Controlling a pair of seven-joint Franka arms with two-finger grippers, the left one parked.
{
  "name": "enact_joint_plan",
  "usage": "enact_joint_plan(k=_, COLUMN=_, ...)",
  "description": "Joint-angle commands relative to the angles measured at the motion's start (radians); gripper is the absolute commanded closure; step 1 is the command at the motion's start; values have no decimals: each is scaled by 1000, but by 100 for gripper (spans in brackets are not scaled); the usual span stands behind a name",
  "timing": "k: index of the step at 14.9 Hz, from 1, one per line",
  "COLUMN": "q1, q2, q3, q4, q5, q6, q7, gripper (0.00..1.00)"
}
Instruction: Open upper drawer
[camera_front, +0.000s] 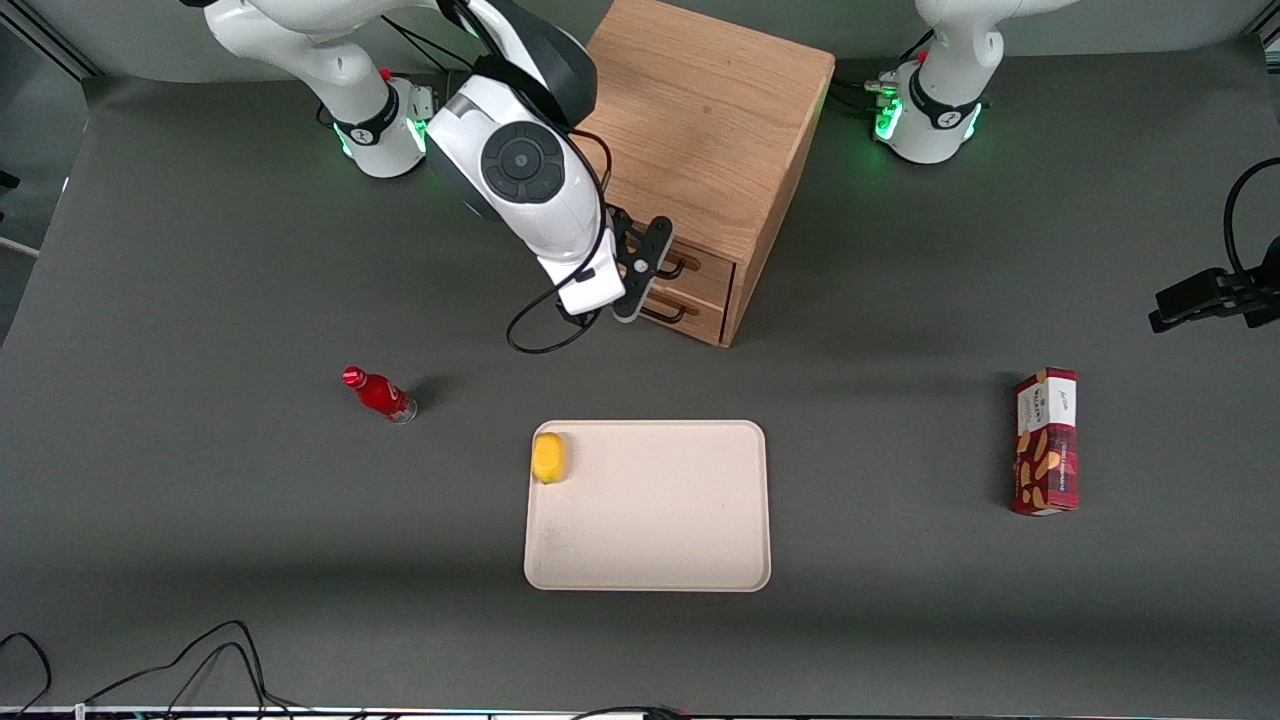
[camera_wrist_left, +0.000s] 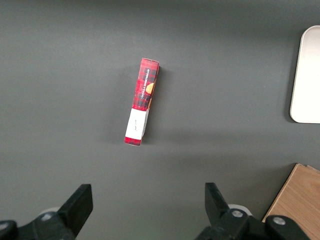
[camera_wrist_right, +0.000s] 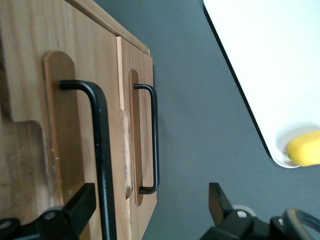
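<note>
The light oak cabinet stands at the back of the table. Its upper drawer and lower drawer both look pushed in. My right gripper is in front of the drawer fronts, open and holding nothing. In the right wrist view the gripper straddles the upper drawer's long black handle, which runs close to one finger, with no contact visible. The lower drawer's handle lies farther along, also within the finger gap.
A beige tray with a yellow fruit in its corner lies nearer the front camera than the cabinet. A red bottle lies toward the working arm's end. A red snack box lies toward the parked arm's end.
</note>
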Motion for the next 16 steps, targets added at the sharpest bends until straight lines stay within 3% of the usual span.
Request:
enact_joint_plan(k=1, q1=6, q2=0, q3=1, q4=-17, q5=-15, q6=21, q7=-11, gripper=0)
enact_joint_plan(k=16, q1=-22, q2=70, q3=-15, q4=4, q5=-14, q6=49, q7=-13, gripper=0)
